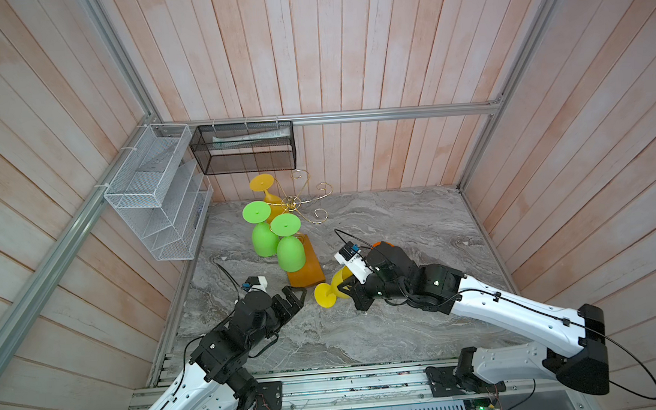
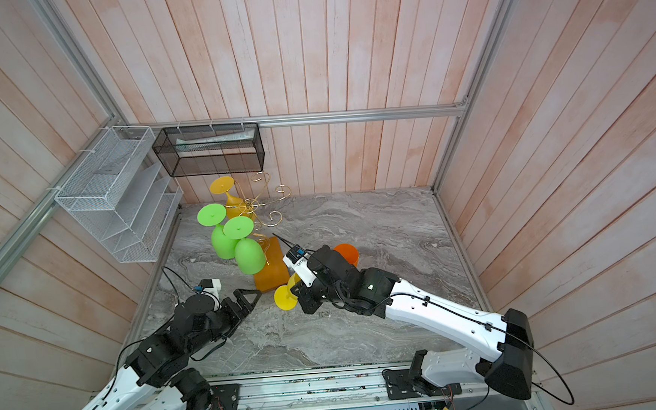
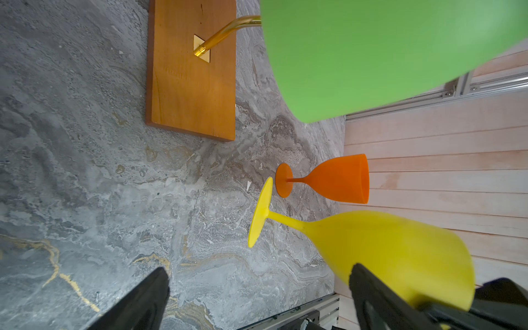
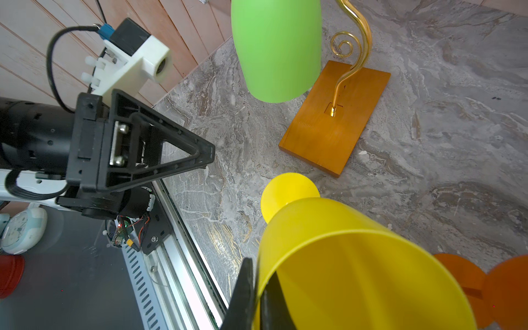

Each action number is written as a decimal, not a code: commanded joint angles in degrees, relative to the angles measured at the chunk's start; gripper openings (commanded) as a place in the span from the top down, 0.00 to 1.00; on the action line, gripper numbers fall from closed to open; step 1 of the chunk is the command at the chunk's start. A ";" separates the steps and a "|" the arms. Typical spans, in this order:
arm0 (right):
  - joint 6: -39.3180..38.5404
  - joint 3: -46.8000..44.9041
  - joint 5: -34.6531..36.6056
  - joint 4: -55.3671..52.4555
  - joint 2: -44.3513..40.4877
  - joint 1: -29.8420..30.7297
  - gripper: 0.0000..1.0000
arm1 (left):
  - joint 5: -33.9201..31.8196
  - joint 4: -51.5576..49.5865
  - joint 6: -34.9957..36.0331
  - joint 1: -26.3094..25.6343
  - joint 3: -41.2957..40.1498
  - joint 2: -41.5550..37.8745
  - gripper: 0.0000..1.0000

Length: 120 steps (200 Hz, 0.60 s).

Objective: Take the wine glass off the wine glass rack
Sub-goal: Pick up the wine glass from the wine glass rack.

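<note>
Presently, in a top view: left gripper (image 1: 298,298) jaws spread, empty, at 7 o'clock off wine glass rack (image 1: 308,271). Green glasses (image 1: 290,251) hang on it. Yellow wine glass (image 1: 326,294) off rack, tilted, at 5 o'clock; right gripper (image 4: 258,274) clenched on its rim.

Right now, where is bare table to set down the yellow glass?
Bare: the table at back right, from the rack to the right wall, and the strip before the front rail. Crowded: around the rack, where green glasses, left gripper, orange glass and the right gripper with the yellow glass sit close.
</note>
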 commanded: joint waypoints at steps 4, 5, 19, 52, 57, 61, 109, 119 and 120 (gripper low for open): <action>-1.56 2.32 0.92 -1.50 0.32 -1.56 1.00 | -1.48 -1.70 2.57 0.24 2.21 -0.24 0.00; -1.59 2.41 0.92 -1.54 0.33 -1.60 1.00 | -1.53 -1.72 2.59 0.24 2.23 -0.26 0.00; -2.08 2.97 0.69 -1.92 0.83 -2.49 1.00 | -1.90 -1.74 3.35 0.17 2.72 -0.46 0.00; -2.85 4.25 1.00 -2.37 1.99 -3.67 1.00 | -2.54 -2.49 4.88 0.23 4.20 -0.27 0.00; -2.96 4.41 1.18 -2.37 2.16 -3.91 1.00 | -2.62 -2.45 5.07 0.24 4.34 -0.21 0.00; -3.04 4.49 1.32 -2.35 2.33 -4.10 1.00 | -2.63 -2.47 5.21 0.17 4.36 -0.19 0.00; -4.12 6.35 3.36 -2.90 4.10 -7.00 1.00 | -2.46 -2.01 6.46 0.27 4.54 0.12 0.00; -4.25 6.51 3.41 -2.72 4.26 -7.88 1.00 | -2.44 -2.07 6.57 0.23 4.47 0.08 0.00; -4.25 6.52 3.44 -2.63 4.28 -8.01 1.00 | -2.45 -2.08 6.57 0.23 4.46 0.08 0.00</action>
